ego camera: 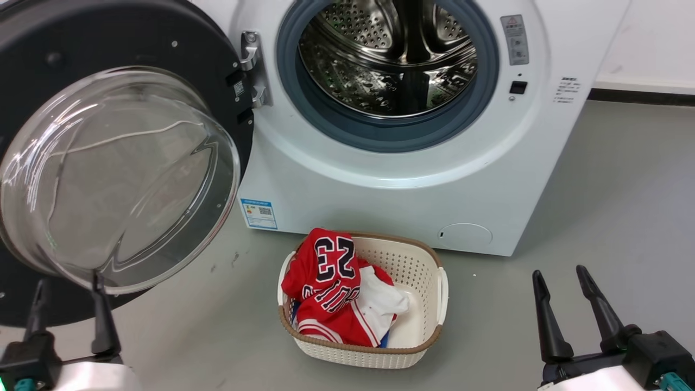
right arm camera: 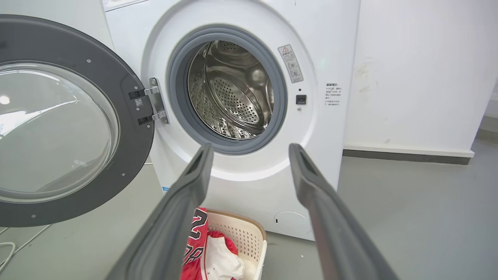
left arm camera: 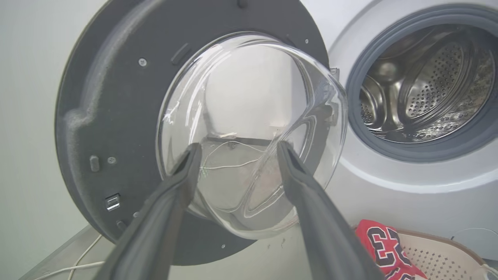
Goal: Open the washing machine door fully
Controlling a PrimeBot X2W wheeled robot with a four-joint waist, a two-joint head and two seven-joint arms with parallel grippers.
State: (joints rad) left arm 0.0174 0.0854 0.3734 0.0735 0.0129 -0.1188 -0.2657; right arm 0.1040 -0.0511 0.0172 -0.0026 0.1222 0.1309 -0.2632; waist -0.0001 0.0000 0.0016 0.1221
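Observation:
The washing machine door [ego camera: 32,70] [left arm camera: 113,109] [right arm camera: 128,128] is swung wide to the left on its hinge [ego camera: 252,68], its clear glass bowl [ego camera: 117,179] bulging toward me. The white washing machine [ego camera: 412,190] [right arm camera: 249,186] shows its grey gasket and steel drum [ego camera: 388,60] uncovered. My left gripper [ego camera: 68,285] [left arm camera: 237,149] stands open at the lower left, its fingertips in front of the bowl's lower edge, holding nothing. Low at the right, away from the machine, my right gripper [ego camera: 559,274] [right arm camera: 251,149] is open and empty.
A white plastic basket [ego camera: 429,277] [right arm camera: 249,237] with a red numbered jersey [ego camera: 326,282] and white cloth sits on the grey floor before the machine. A white cable [left arm camera: 66,266] lies on the floor under the door. A white wall [right arm camera: 420,70] runs to the right.

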